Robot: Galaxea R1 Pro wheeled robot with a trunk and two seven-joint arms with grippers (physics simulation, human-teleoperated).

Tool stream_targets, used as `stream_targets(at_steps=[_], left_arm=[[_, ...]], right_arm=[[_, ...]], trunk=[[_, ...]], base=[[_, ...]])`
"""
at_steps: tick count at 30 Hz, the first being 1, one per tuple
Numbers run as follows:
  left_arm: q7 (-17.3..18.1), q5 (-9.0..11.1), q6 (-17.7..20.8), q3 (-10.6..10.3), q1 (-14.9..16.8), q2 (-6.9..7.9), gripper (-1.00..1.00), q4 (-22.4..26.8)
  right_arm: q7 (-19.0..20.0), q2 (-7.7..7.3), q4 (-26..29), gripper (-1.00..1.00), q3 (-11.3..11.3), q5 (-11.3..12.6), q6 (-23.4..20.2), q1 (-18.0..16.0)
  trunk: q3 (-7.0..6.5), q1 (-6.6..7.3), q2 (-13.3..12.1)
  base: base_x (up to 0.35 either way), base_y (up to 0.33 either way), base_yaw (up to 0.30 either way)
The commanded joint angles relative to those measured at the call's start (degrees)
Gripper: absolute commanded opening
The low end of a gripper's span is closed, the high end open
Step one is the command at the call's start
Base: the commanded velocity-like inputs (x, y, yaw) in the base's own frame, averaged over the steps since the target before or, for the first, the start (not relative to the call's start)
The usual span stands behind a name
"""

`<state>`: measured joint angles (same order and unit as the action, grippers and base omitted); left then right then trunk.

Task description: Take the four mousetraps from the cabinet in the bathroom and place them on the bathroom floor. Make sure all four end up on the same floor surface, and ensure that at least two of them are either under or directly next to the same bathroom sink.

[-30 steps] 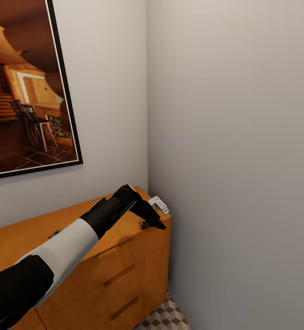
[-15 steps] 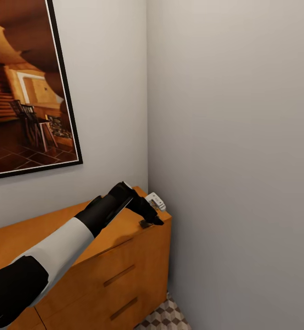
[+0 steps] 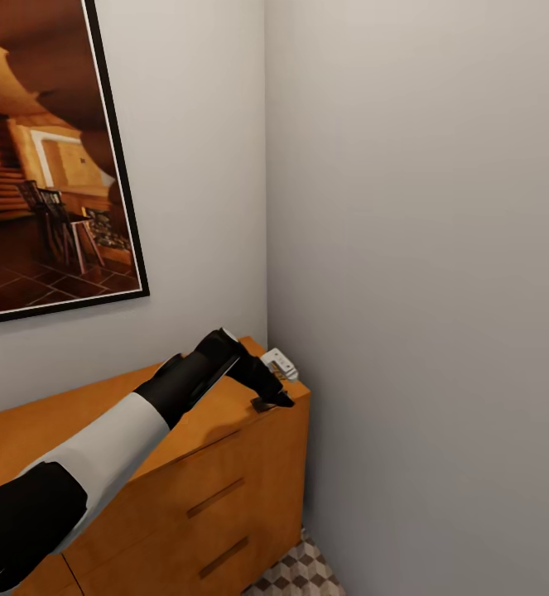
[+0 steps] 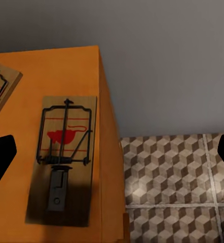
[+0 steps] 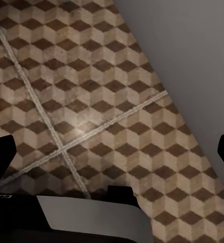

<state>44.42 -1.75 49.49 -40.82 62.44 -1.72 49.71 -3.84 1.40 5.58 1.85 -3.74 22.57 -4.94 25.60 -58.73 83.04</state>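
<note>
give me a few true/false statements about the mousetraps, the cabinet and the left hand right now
1. A mousetrap lies flat on the cabinet top near its edge. True.
2. The left hand is shut on that mousetrap. False: its fingers stand apart, nothing between them.
3. A second mousetrap lies on the same top. True.
4. The nearer mousetrap lies on the bathroom floor. False: it is on the cabinet.
5. The cabinet's drawers are open. False: the drawers in the head view are closed.

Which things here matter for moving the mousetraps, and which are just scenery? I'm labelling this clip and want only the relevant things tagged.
Part of the job:
- mousetrap at the cabinet top's edge
- second mousetrap, partly cut off
- cabinet
- bathroom floor
- left gripper, open above the trap

Just there:
- framed picture
- grey walls
</note>
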Motion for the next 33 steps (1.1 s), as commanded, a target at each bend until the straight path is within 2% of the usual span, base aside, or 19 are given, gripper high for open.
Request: stream_targets(at_steps=[1,20,33], left_arm=[[0.2,-0.2,0.3,0.0,0.1,0.08,1.00,0.0],[0.2,-0.2,0.2,0.0,0.1,1.34,1.00,-0.4],[0.2,-0.2,0.3,0.0,0.1,1.46,1.00,-0.2]], right_arm=[[-0.4,0.01,0.0,1.00,0.2,-0.4,0.1,0.0],[-0.4,0.01,0.0,1.00,0.2,-0.4,0.1,0.0],[-0.4,0.01,0.0,1.00,0.2,-0.4,0.2,0.0]], trunk=[[0.07,0.00,0.0],[0.07,0.00,0.0],[0.52,0.00,0.0]], base=[[0.000,0.000,0.000],[0.000,0.000,0.000],[0.000,0.000,0.000]])
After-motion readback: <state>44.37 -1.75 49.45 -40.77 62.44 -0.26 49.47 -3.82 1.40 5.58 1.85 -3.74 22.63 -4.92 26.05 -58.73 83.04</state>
